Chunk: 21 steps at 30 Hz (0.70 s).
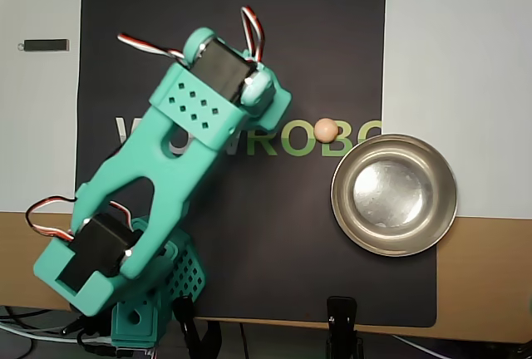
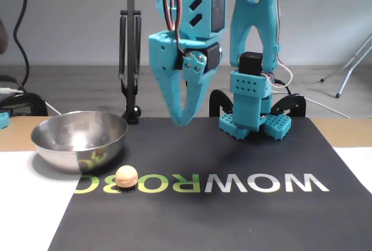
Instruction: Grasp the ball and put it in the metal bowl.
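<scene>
One ball (image 2: pixel 126 176), round with no long axis, low and left of the fingers (image 2: pixel 174 97) in the fixed view, just beside the metal bowl (image 2: pixel 75 138). Gripper (image 2: pixel 182 120) pointing down, fingertips pressed together, pinching nothing

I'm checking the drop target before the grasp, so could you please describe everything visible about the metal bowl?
The metal bowl is round, shallow and silvery, with a shiny, reflective inside and a wide, duller rim. It sits upright and empty, partly on the black mat and partly off its edge. In the fixed view its polished outer wall mirrors the mat's green lettering. The ball lies just outside the rim, apparently not touching. The hand hangs well away from it.
</scene>
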{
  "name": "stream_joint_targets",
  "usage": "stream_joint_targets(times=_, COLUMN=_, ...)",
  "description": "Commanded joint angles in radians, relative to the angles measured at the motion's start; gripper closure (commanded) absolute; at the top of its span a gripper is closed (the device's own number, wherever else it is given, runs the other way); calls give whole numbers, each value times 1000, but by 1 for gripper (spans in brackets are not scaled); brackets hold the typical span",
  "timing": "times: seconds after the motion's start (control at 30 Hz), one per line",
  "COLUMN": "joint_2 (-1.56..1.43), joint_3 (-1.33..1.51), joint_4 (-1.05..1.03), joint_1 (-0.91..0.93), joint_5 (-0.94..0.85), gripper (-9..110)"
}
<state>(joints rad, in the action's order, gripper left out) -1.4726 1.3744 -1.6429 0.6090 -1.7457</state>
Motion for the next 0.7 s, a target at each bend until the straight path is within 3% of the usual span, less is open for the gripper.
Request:
stream_joint_targets(times=0.0, joint_2=-5, joint_3=-26, joint_4=2, joint_1=32, joint_5=-20, gripper=101)
stream_joint_targets(times=0.67, joint_2=126, joint_3=-94, joint_4=52, joint_1=198, joint_5=-87, gripper=101)
